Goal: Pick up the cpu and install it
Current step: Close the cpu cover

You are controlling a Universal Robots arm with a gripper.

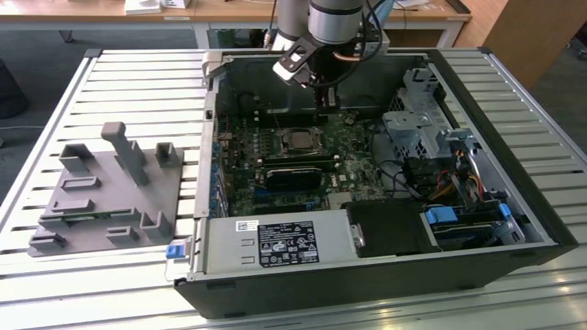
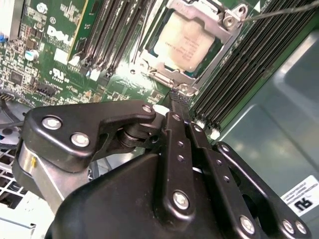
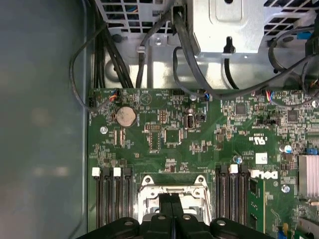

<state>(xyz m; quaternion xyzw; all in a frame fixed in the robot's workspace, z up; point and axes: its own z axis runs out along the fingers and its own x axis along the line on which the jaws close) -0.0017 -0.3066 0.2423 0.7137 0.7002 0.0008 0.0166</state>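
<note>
Where the slatted table (image 1: 110,75) fills the exterior view, you have an open computer case (image 1: 367,289) lying on it, with a grey moulded tray (image 1: 92,206) beside the case on the exterior view's left. The arm (image 1: 335,17) comes down from the far edge into the case. Inside, the green motherboard (image 1: 367,161) covers the floor of the case, and a silver power supply (image 1: 275,240) sits along the near wall.

On the board, you can see the cpu (image 1: 295,141) lying flat inside its metal socket frame (image 2: 219,20), silver top facing up, with black memory slots (image 2: 114,35) running along both sides of it. In the second wrist view the cpu (image 2: 187,42) sits level within the frame.

Your gripper (image 1: 326,113) hangs over the far side of the socket. In both wrist views its fingers are pressed together with nothing between them, the joined tips (image 2: 177,95) just short of the frame's edge, apart from the cpu. The first wrist view shows the gripper (image 3: 172,199) over the socket and a round coin battery (image 3: 125,116) further along the board.
</note>
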